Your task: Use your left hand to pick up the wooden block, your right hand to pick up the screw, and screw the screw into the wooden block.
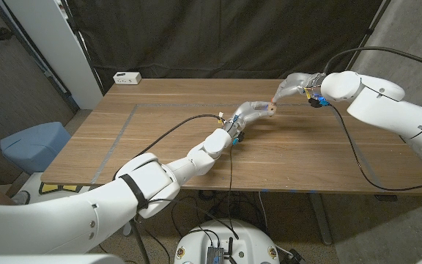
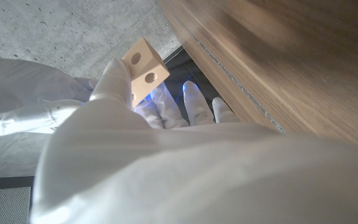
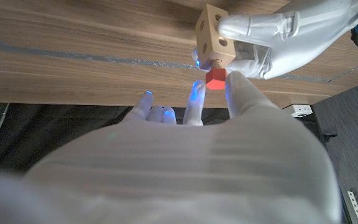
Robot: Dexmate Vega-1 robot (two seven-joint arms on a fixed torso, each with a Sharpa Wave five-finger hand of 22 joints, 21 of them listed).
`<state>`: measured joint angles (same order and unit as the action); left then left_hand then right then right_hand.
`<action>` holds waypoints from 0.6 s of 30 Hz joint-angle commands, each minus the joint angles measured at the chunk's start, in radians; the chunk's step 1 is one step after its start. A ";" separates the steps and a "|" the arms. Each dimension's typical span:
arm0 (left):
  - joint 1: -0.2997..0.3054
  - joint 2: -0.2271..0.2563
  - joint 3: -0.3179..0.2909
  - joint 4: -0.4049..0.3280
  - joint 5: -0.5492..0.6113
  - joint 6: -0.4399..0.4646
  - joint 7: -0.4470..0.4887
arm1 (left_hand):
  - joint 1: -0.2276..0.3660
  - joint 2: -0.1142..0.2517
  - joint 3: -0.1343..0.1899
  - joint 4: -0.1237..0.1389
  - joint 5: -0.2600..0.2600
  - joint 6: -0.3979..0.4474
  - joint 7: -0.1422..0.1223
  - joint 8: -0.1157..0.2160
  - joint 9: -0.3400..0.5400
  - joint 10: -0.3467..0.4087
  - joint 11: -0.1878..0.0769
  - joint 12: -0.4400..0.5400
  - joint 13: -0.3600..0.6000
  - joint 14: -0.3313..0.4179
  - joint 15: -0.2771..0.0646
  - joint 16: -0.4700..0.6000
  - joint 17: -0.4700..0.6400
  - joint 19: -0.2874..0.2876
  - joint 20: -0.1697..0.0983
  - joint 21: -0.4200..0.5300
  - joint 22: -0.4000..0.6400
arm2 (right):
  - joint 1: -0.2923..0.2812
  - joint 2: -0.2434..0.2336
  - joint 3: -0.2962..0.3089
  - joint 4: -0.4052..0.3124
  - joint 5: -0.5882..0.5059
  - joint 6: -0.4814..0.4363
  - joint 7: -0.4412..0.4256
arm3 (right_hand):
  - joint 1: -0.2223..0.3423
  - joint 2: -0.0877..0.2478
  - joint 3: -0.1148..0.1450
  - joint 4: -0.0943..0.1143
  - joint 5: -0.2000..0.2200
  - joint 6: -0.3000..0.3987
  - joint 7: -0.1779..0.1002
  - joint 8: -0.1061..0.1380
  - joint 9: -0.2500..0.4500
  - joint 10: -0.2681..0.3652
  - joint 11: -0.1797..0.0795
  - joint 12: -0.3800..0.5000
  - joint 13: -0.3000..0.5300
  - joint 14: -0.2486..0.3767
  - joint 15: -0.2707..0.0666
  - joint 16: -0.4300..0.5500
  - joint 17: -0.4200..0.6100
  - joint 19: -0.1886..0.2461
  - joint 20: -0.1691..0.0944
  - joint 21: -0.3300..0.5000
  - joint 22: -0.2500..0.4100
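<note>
Wooden table (image 1: 160, 139) below; left hand (image 3: 272, 37) grips block (image 3: 213, 31) aloft; right hand (image 3: 229, 124) pinches red-headed screw (image 3: 215, 76), shaft already in block hole, axis along fingers.

block: pale wooden block (image 3: 214, 33) with round holes in its faces, held off the surface (image 1: 160, 132) by the left robot hand (image 3: 272, 37), tilted
screw: red hex-headed screw (image 3: 215, 77), its shaft entering a hole in the block, touched by the right robot hand (image 3: 185, 162)
</note>
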<state>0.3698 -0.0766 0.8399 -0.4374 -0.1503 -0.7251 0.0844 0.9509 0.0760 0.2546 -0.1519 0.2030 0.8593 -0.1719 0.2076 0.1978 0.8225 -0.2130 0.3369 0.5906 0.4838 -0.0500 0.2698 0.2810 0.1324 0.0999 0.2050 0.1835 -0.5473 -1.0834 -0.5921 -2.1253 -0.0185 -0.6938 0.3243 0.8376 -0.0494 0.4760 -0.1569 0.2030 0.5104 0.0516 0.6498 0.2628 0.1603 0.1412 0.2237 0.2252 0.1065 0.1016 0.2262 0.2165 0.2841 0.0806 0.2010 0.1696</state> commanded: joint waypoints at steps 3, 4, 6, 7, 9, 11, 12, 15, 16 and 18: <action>0.006 0.002 0.000 -0.010 0.004 0.000 0.002 | 0.001 0.020 0.016 0.006 0.006 0.011 -0.005 0.008 0.006 0.008 -0.003 0.005 0.003 0.007 -0.112 -0.004 0.002 0.006 0.000 0.005 0.002 | -0.014 -0.014 0.005 -0.025 -0.006 -0.010 -0.011 | -0.008 -0.011 -0.007 0.004 -0.005 -0.015 0.002 -0.009 0.003 -0.012 0.001 -0.004 0.006 -0.007 0.005 -0.001 0.003 -0.005 0.002 -0.005 0.004; 0.005 0.001 0.000 -0.009 0.004 0.000 0.001 | 0.001 0.020 0.016 0.006 0.006 0.012 -0.004 0.009 0.006 0.008 -0.003 0.005 0.004 0.007 -0.111 -0.004 0.002 0.006 0.000 0.005 0.002 | -0.014 -0.014 0.004 -0.028 -0.010 -0.014 -0.013 | -0.009 -0.012 -0.008 0.003 -0.005 -0.018 0.004 -0.010 0.003 -0.012 0.001 -0.004 0.006 -0.008 0.005 -0.002 0.002 -0.005 0.002 -0.005 0.004; 0.004 0.000 0.001 -0.007 0.005 0.000 0.000 | 0.001 0.020 0.016 0.006 0.006 0.013 -0.005 0.009 0.006 0.008 -0.003 0.005 0.004 0.007 -0.111 -0.005 0.002 0.006 0.001 0.005 0.002 | -0.016 -0.015 0.002 -0.033 -0.017 -0.015 -0.017 | -0.008 -0.014 -0.009 0.002 -0.005 -0.021 0.003 -0.011 0.003 -0.013 0.001 -0.004 0.006 -0.009 0.004 -0.003 0.002 -0.006 0.002 -0.005 0.004; 0.004 0.000 0.001 -0.007 0.004 0.000 -0.001 | 0.001 0.020 0.016 0.006 0.006 0.012 -0.005 0.009 0.006 0.008 -0.003 0.005 0.004 0.007 -0.112 -0.004 0.002 0.006 0.001 0.005 0.002 | -0.016 -0.016 0.002 -0.034 -0.019 -0.015 -0.018 | -0.008 -0.014 -0.009 0.002 -0.006 -0.021 0.004 -0.010 0.004 -0.014 0.002 -0.005 0.006 -0.009 0.004 -0.003 0.002 -0.006 0.003 -0.005 0.004; 0.004 -0.001 0.000 -0.007 0.004 0.001 -0.001 | 0.001 0.020 0.016 0.006 0.006 0.013 -0.005 0.009 0.006 0.007 -0.003 0.005 0.004 0.007 -0.112 -0.004 0.002 0.006 0.001 0.005 0.002 | -0.014 -0.016 -0.002 -0.037 -0.026 -0.020 -0.015 | -0.009 -0.015 -0.009 0.002 -0.006 -0.023 0.003 -0.011 0.004 -0.015 0.002 -0.005 0.007 -0.009 0.004 -0.003 0.002 -0.007 0.004 -0.005 0.004; 0.004 -0.001 0.000 -0.007 0.004 0.001 -0.002 | 0.001 0.019 0.016 0.006 0.006 0.012 -0.005 0.009 0.006 0.007 -0.003 0.005 0.004 0.008 -0.112 -0.005 0.002 0.005 0.001 0.005 0.002 | -0.011 -0.017 -0.006 -0.041 -0.033 -0.024 -0.013 | -0.009 -0.017 -0.010 0.001 -0.006 -0.027 0.005 -0.012 0.004 -0.017 0.002 -0.006 0.007 -0.011 0.007 -0.004 0.002 -0.007 0.005 -0.006 0.004; 0.004 -0.001 0.000 -0.007 0.004 0.002 -0.002 | 0.001 0.021 0.016 0.006 0.006 0.012 -0.005 0.009 0.006 0.008 -0.003 0.005 0.004 0.007 -0.112 -0.004 0.002 0.006 0.001 0.005 0.002 | -0.010 -0.017 -0.009 -0.043 -0.038 -0.026 -0.011 | -0.009 -0.017 -0.010 0.001 -0.006 -0.031 0.006 -0.014 0.004 -0.018 0.002 -0.007 0.007 -0.011 0.007 -0.004 0.002 -0.008 0.005 -0.006 0.004; 0.003 -0.002 0.000 -0.003 0.003 0.002 -0.003 | 0.002 0.018 0.016 0.005 0.005 0.013 -0.006 0.009 0.006 0.008 -0.003 0.005 0.004 0.009 -0.113 -0.004 0.002 0.006 0.000 0.005 0.002 | -0.005 -0.016 -0.019 -0.051 -0.057 -0.036 -0.010 | -0.009 -0.017 -0.009 0.001 -0.007 -0.036 0.007 -0.015 0.005 -0.020 0.002 -0.008 0.007 -0.011 0.007 -0.005 0.002 -0.009 0.005 -0.006 0.004; 0.002 -0.003 0.000 -0.002 0.003 0.002 -0.004 | 0.002 0.020 0.016 0.005 0.006 0.013 -0.006 0.009 0.006 0.008 -0.003 0.005 0.004 0.008 -0.112 -0.004 0.003 0.007 -0.001 0.005 0.002 | -0.002 -0.015 -0.023 -0.053 -0.065 -0.039 -0.009 | -0.008 -0.018 -0.009 0.000 -0.007 -0.037 0.008 -0.015 0.005 -0.020 0.002 -0.008 0.007 -0.012 0.007 -0.005 0.002 -0.009 0.005 -0.006 0.004; 0.000 -0.003 0.001 0.001 0.002 0.003 -0.005 | 0.002 0.019 0.016 0.005 0.006 0.013 -0.005 0.009 0.006 0.008 -0.003 0.005 0.004 0.009 -0.112 -0.004 0.002 0.006 0.000 0.005 0.002 | 0.002 -0.013 -0.030 -0.058 -0.078 -0.047 -0.007 | -0.008 -0.018 -0.009 0.000 -0.007 -0.042 0.007 -0.016 0.005 -0.022 0.003 -0.009 0.007 -0.012 0.007 -0.005 0.002 -0.009 0.004 -0.006 0.004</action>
<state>0.3735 -0.0763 0.8403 -0.4436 -0.1476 -0.7258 0.0843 0.9509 0.0760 0.2546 -0.1519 0.2037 0.8591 -0.1721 0.2076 0.1980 0.8229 -0.2165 0.3362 0.5907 0.4838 -0.0500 0.2659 0.2809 0.1324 0.0999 0.2050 0.1834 -0.5580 -1.0971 -0.5963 -2.1613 -0.0475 -0.7152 0.3135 0.8278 -0.0592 0.4679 -0.1568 0.1981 0.4779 0.0584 0.6343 0.2627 0.1494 0.1413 0.2176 0.2303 0.1012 0.1071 0.2214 0.2164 0.2786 0.0861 0.1959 0.1696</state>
